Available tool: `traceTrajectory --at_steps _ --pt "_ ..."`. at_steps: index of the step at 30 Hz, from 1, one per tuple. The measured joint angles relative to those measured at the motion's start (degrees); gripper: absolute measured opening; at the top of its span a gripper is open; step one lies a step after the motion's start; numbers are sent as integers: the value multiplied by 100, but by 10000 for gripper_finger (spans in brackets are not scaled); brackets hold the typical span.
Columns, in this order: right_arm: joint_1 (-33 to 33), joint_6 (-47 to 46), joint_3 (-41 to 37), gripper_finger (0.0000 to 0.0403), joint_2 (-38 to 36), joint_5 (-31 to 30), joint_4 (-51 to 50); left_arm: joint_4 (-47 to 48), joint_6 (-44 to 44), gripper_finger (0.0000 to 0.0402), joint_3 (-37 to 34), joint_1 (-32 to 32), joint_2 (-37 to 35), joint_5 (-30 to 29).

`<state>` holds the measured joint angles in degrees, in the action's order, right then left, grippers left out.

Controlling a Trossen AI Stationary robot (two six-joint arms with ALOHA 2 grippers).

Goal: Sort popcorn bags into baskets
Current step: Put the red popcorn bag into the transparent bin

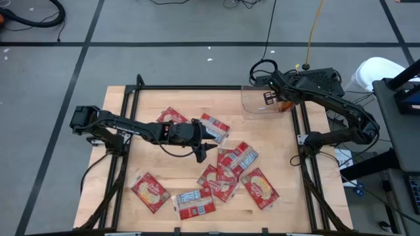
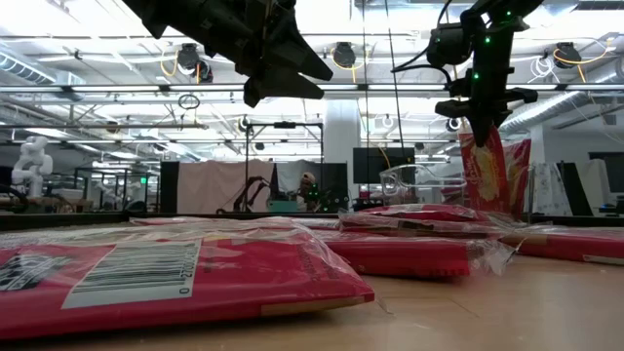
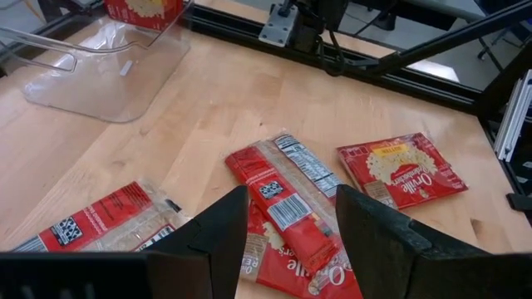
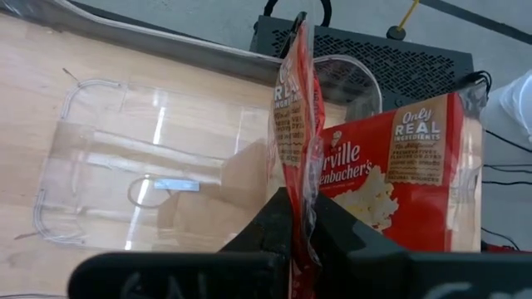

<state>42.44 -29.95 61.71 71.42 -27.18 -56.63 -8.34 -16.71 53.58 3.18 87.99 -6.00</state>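
two grippers busy: right gripper (image 4: 301, 218) clenched on a popcorn bag (image 4: 293, 116), hanging it on edge over the clear bin (image 1: 262, 103) at counter's far right corner. left gripper (image 1: 202, 149) released, mid-counter above loose bags (image 1: 235, 160). bags look light, floppy, slick film; pinch an edge.

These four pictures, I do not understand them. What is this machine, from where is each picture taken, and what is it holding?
It is a robot with two dark arms at a wooden table. One camera looks down from above, one sits at table height, and one rides on each wrist. Red popcorn bags lie scattered on the table. The left gripper hangs open above them, holding nothing. The right gripper is shut on one popcorn bag, held upright at the clear plastic basket in the far right corner. Another bag already stands in the basket.
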Motion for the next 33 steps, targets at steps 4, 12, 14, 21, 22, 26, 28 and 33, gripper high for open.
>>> traceTrajectory --at_steps 4,12,14,21,22,26,28,33 --pt "0 -86 0 14 -1 -2 -44 0 -14 186 0 7 0 0" --pt "2 -311 0 14 1 -3 -224 0 -27 186 0 44 0 2" --pt "2 -366 0 14 1 -3 -243 0 -55 186 1 44 0 2" --pt "85 -322 0 14 -1 -4 -241 0 -141 186 0 44 0 4" --pt "124 -283 0 14 0 -4 -246 -1 -149 186 0 44 0 5" --pt "226 -220 -103 14 -3 -7 -230 0 -151 186 0 50 0 14" --pt "261 -219 -219 20 -2 -7 -212 0 -153 186 0 57 0 15" --pt "264 -126 -487 56 -3 -139 -10 1 -160 186 0 59 0 14"
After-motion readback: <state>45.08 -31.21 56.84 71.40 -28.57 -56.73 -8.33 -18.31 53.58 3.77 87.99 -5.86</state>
